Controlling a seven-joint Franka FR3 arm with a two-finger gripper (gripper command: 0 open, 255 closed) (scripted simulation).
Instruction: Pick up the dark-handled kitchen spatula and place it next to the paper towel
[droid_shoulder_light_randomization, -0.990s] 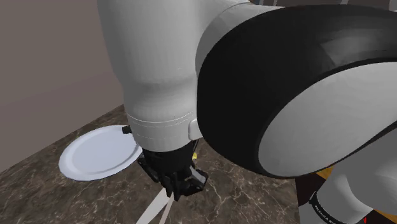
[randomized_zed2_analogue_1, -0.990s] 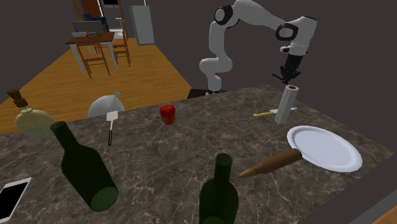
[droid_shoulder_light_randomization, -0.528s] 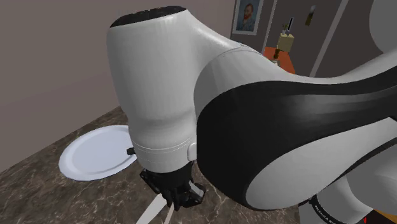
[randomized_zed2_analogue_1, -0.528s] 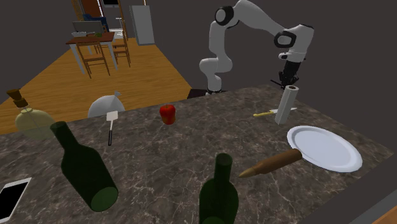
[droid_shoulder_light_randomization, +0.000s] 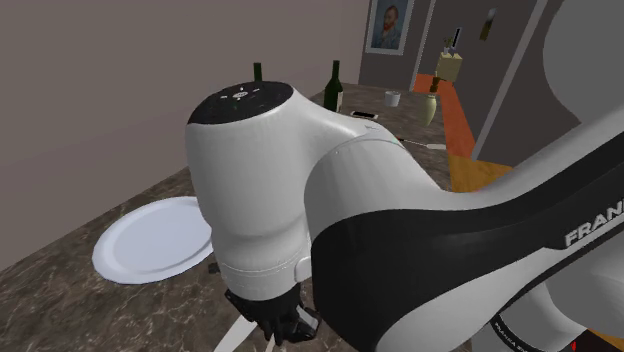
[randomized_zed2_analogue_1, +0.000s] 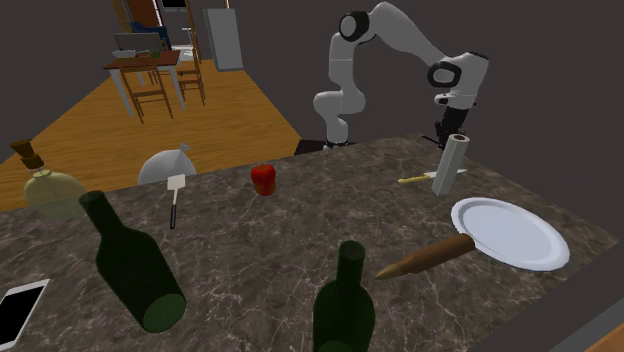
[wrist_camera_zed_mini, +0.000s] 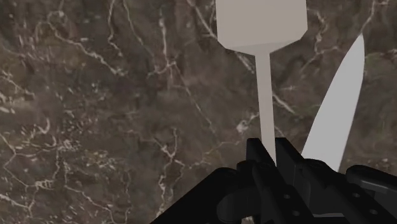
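One spatula (randomized_zed2_analogue_1: 176, 196), with a white head and a dark handle, lies on the dark marble counter (randomized_zed2_analogue_1: 300, 240) beside a grey dome lid, far from the arm. The white paper towel roll (randomized_zed2_analogue_1: 453, 160) stands upright near the counter's far right. My gripper (randomized_zed2_analogue_1: 445, 128) hangs just behind the roll with its fingers together and another spatula's thin shaft held between them. Seen from the wrist, the gripper (wrist_camera_zed_mini: 271, 153) is low over a white flat-headed utensil (wrist_camera_zed_mini: 261, 25) and a white knife blade (wrist_camera_zed_mini: 337, 121), the utensil held in the fingers and the knife lying on the counter. In the shoulder view the gripper (droid_shoulder_light_randomization: 275, 325) hangs under the bulky wrist.
A white plate (randomized_zed2_analogue_1: 508, 232) lies near the roll, also seen as the plate (droid_shoulder_light_randomization: 155, 238), with a brown elongated object (randomized_zed2_analogue_1: 425, 257) beside it. Two green bottles (randomized_zed2_analogue_1: 130, 265) stand in front. A red fruit (randomized_zed2_analogue_1: 263, 179), a dome lid (randomized_zed2_analogue_1: 166, 166) and a corked flask (randomized_zed2_analogue_1: 50, 190) are further left.
The arm has lowered, bringing the gripper down closer to the counter behind the paper towel roll. The held spatula has come down with the gripper.
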